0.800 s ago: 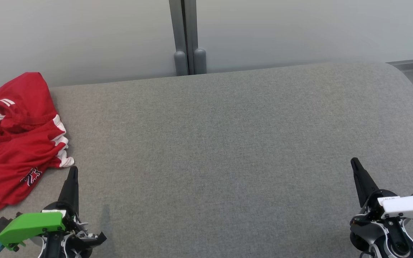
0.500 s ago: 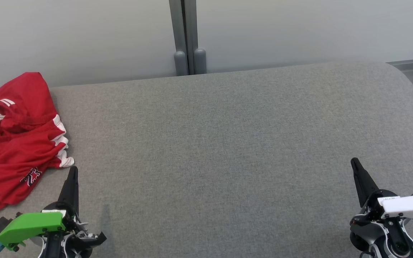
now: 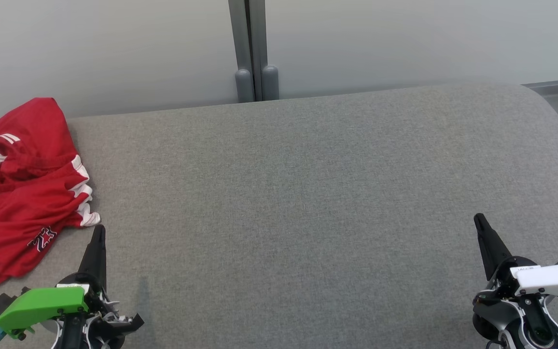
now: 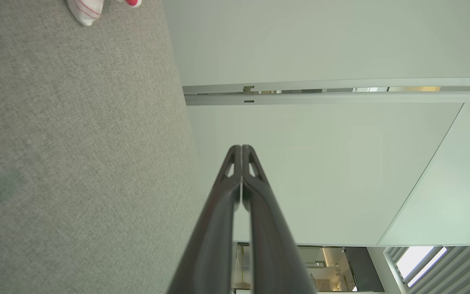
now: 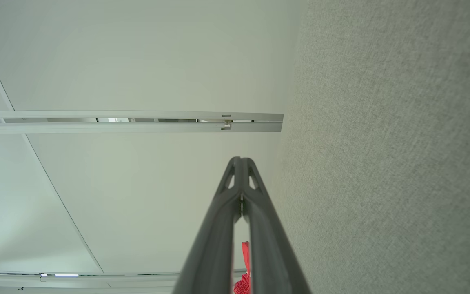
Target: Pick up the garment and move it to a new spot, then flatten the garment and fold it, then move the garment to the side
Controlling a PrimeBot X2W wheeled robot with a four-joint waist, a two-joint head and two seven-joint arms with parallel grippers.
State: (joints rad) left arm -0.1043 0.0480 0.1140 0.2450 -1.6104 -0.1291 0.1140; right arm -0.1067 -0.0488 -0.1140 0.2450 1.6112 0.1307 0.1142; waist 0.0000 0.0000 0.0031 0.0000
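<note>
1. Nothing has moved since the earlier frames: the garment, both arms and the head camera's framing all match them.
2. The garment [image 3: 27, 189], a red shirt with white trim, lies crumpled at the left end of the grey padded surface [image 3: 308, 194]. Its far part bunches up toward the pale wall [image 3: 114, 48].
3. The left gripper [image 3: 99, 229] rests just beside the garment's near right corner. Its tip is close to a white cuff but apart from it, and its fingers are pressed tight together on nothing.
4. The right gripper [image 3: 477, 219] sits well apart at the lower right over bare fabric, also clenched and empty.
5. The standstill suggests the task has not begun, so the first pick-up is the step in hand. The left arm looks best placed for it, and its jaws must part before it reaches in.
6. The broad bare middle of the surface would serve as the new spot.
7. Because the cloth is heaped in layers, a pinch may catch only a sleeve, and the rest would then trail or drag.
</note>
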